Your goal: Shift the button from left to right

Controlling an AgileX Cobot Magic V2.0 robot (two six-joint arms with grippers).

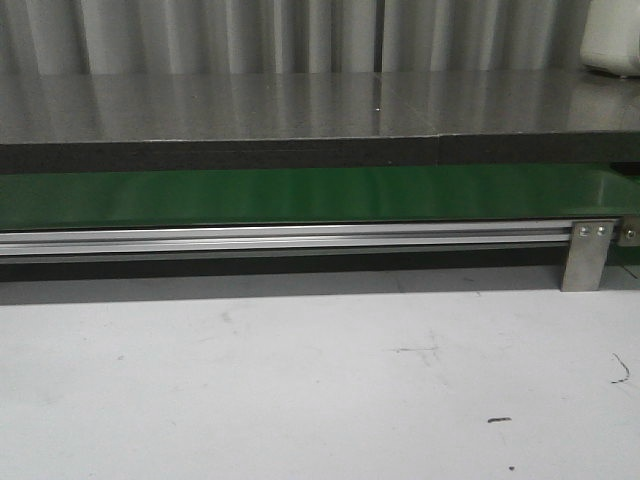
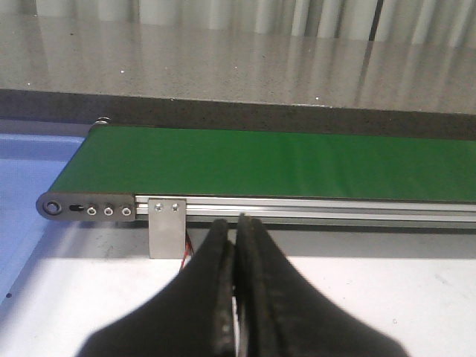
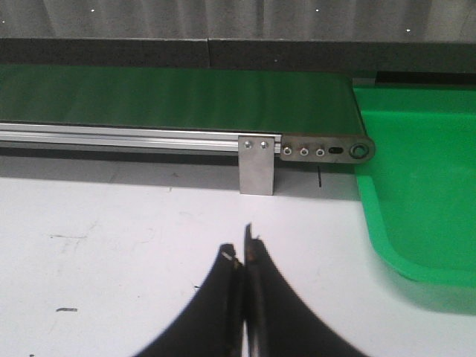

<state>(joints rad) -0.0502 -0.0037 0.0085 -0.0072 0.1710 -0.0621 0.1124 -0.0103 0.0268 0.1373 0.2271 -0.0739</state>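
The button is not in any view. A long green belt [image 1: 300, 195] runs across the front view on an aluminium rail; its left end shows in the left wrist view [image 2: 282, 167] and its right end in the right wrist view [image 3: 178, 97]. My left gripper [image 2: 236, 227] is shut and empty, in front of the belt's left end. My right gripper [image 3: 242, 249] is shut and empty over the white table, short of the belt's right end. Neither gripper shows in the front view.
A green bin [image 3: 424, 193] sits just past the belt's right end. A blue tray [image 2: 30, 178] lies by the left end. Metal brackets [image 1: 585, 255] hold the rail above the white table [image 1: 300, 390]. A grey counter [image 1: 300, 105] runs behind the belt.
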